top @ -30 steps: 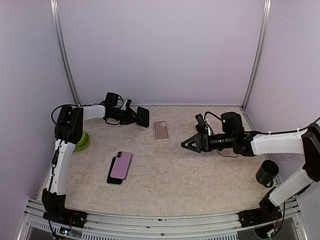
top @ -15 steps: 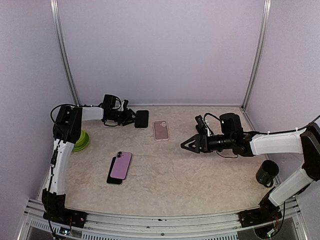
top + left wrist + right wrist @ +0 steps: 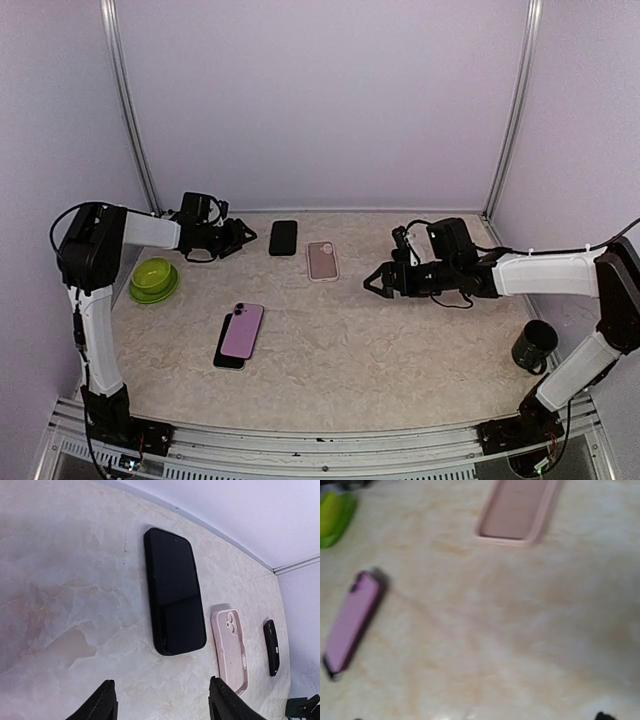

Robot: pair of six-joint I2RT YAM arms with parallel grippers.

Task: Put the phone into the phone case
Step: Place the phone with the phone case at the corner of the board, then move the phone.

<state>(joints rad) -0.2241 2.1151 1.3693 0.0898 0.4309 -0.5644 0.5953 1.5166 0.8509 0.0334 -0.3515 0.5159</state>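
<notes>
You had a lime-green bowl (image 3: 153, 278) sitting upright at the left edge of the marbled beige desk (image 3: 400, 360), middle left of the top view. A dark cup (image 3: 535, 345) stood at the desk's right edge, lower right of the frame. Lavender walls (image 3: 320, 100) enclosed it, with a metal post (image 3: 128, 110) in each back corner.

The right wrist view is smeared throughout. The pink case (image 3: 517, 510) runs off the top edge, the bowl (image 3: 334, 515) is clipped at the upper left corner, and the purple phone (image 3: 352, 622) at the left is a soft streak with a dark sliver under it that cannot be named. In the left wrist view the bottom edge cuts the left gripper (image 3: 161, 682) down to two fingertips, and a dark shape (image 3: 302, 707) in the lower right corner is clipped too. In the top view the purple phone covers most of a black slab (image 3: 226, 358).
</notes>
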